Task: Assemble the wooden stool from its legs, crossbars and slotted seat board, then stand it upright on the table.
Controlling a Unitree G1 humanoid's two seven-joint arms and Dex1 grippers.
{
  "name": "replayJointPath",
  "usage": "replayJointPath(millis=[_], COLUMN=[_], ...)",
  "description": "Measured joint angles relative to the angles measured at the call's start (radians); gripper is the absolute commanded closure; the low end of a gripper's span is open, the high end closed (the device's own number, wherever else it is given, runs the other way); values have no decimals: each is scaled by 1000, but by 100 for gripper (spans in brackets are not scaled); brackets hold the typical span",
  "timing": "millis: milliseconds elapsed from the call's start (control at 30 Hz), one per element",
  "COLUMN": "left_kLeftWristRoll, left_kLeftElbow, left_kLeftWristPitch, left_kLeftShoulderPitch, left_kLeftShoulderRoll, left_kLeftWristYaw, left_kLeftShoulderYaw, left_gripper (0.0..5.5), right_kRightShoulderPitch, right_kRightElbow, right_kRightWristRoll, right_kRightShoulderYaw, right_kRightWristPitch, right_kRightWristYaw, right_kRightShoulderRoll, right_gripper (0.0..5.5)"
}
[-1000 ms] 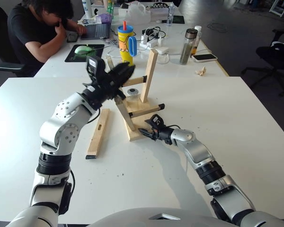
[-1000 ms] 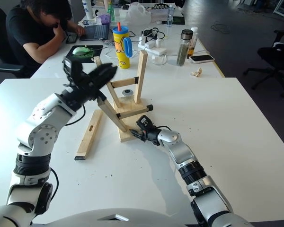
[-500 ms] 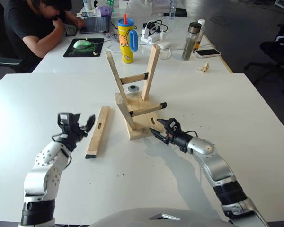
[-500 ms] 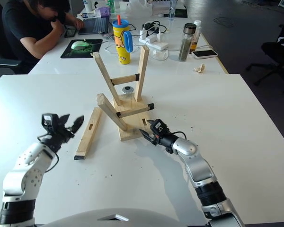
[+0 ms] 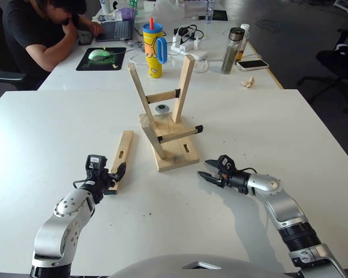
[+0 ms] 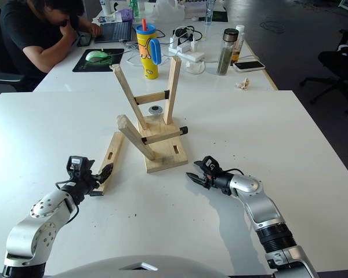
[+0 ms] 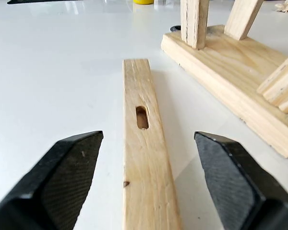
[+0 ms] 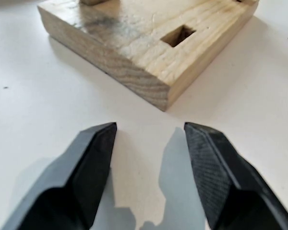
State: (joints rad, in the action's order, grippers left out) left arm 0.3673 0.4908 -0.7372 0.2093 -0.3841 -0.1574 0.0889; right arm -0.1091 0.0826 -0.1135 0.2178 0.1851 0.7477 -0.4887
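**Pulled back from the stool (image 5: 152,139) on both sides**

Seat board (image 5: 177,156) lies flat on the table (image 5: 278,127), three legs (image 5: 184,87) up, one leaning, crossbars (image 5: 163,97) between. Loose leg (image 5: 121,156) lies flat just left of it. My left gripper (image 5: 111,175) has dropped to that leg's near end, jaws wide astride it, not touching. My right gripper (image 5: 204,174) sits just off the board's near corner, jaws wide, empty.

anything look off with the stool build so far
On the upside-down pale wooden seat board, the near wooden leg leans over sharply, unlike the two behind it. One slot is empty, and a fourth slotted wooden leg lies loose on the white table.
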Motion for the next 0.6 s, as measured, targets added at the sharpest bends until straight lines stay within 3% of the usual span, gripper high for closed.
replayJointPath(millis=[300, 600], left_kLeftWristRoll=[-54, -116], left_kLeftElbow=[-37, -182], left_kLeftWristPitch=[-106, -16], left_kLeftShoulderPitch=[-18, -110], left_kLeftShoulderRoll=[-32, -75], left_kLeftWristYaw=[-12, -64], left_kLeftShoulderYaw=[-41, -52], left_gripper=[194, 335], right_kRightShoulderPitch=[-80, -75], right_kRightElbow=[91, 50], right_kRightWristRoll=[79, 106], right_kRightShoulderYaw=[59, 146], right_kRightWristPitch=[-113, -125], right_kRightWristYaw=[-3, 16], right_kRightShoulderRoll=[23, 85], right_gripper=[291, 291])
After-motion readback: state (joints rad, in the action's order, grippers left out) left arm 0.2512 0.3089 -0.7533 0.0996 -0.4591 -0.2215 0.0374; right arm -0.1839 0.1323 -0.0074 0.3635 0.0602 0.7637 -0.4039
